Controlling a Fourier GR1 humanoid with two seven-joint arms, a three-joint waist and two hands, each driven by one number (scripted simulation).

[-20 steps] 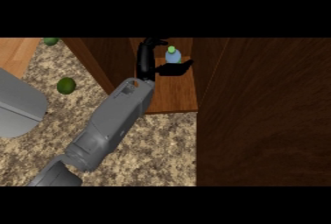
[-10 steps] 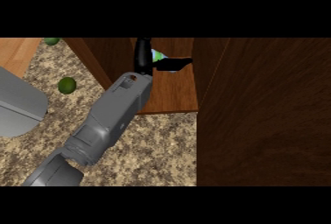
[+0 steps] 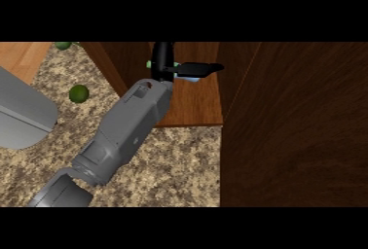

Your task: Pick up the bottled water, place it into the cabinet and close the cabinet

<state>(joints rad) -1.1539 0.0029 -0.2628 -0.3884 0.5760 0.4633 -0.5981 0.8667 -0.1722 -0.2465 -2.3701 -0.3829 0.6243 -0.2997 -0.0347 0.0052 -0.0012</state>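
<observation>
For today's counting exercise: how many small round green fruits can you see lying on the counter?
2. One green fruit lies on the speckled counter left of the grey forearm; another sits at the view's top edge, partly cut off. More may be hidden beyond the view.

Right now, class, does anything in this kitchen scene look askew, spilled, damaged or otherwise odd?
The bottled water lies on its side. The left hand is open over the cabinet shelf, and the cabinet door stands open. Nothing has spilled on the countertop, where a lime sits apart.
</observation>
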